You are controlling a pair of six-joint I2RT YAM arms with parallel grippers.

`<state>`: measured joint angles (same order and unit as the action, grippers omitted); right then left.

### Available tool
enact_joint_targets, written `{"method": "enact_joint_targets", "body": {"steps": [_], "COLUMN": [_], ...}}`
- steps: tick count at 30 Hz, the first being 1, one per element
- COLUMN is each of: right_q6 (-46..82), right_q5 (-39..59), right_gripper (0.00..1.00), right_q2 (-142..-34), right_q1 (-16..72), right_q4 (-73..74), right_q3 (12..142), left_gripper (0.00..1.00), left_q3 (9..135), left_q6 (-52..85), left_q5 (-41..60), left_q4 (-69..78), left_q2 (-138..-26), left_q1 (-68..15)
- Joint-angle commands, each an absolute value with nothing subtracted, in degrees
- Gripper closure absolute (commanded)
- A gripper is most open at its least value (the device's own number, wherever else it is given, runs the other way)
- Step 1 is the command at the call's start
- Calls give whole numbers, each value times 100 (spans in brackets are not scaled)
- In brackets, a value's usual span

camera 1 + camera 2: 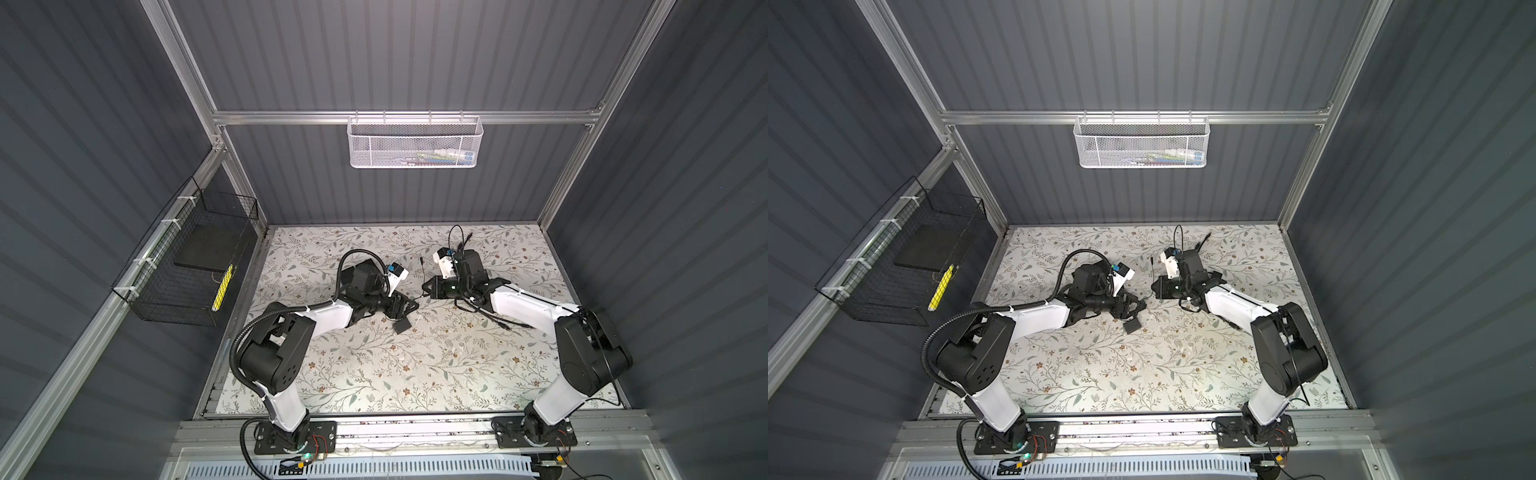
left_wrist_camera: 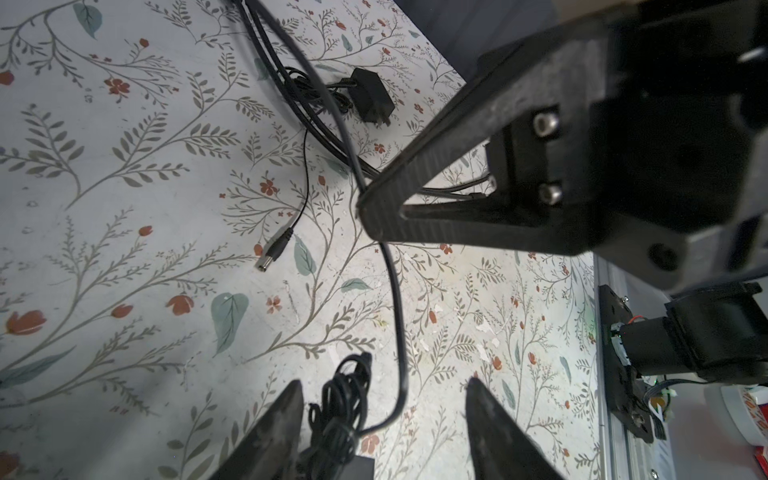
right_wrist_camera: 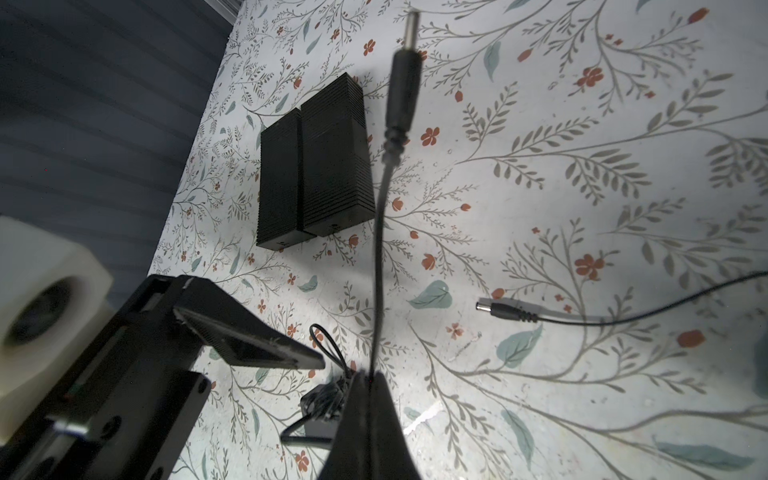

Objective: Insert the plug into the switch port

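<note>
Plug (image 3: 405, 83) stands beyond the right claw (image 3: 368, 376), which is clamped on its cable (image 3: 376, 249).
Long axis points to frame top; black boxes (image 3: 316, 166) lie left of it. Left claw (image 2: 384, 382) gapes.

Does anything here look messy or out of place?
Yes. The right claw pinches the thin cord well behind its plug, so the plug sticks out unsupported and could wobble. A second plug lies loose on the floral table cover, which is flecked with white chips.

White arm links (image 1: 328, 316), black joints (image 1: 274, 353) (corrugated black conduit (image 1: 232, 359))
</note>
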<state>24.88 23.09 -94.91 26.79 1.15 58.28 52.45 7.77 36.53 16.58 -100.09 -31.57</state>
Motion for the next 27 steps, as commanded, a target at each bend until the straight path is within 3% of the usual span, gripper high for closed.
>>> {"method": "enact_joint_targets", "body": {"steps": [1, 7, 13, 27], "right_q6": [2586, 2689, 2742, 2782], "right_q5": [2476, 2617, 2639, 2552], "right_gripper": [100, 100, 100, 100], "right_q2": [-9301, -9254, -9254, -9229], "right_q1": [2659, 2654, 2647, 2636], "right_q4": [305, 384, 416, 411], "right_q3": [5728, 5671, 5665, 5650], "left_gripper": [39, 40, 58, 85], "left_q3": [5462, 5523, 5624, 5729], "left_q6": [743, 800, 843, 887], "left_q5": [3568, 3593, 3738, 3849], "left_q4": [1869, 2061, 2101, 1957], "left_q2": [-10131, -10263, -10418, -10503], "left_q1": [-3164, -3164, -3164, -3164]}}
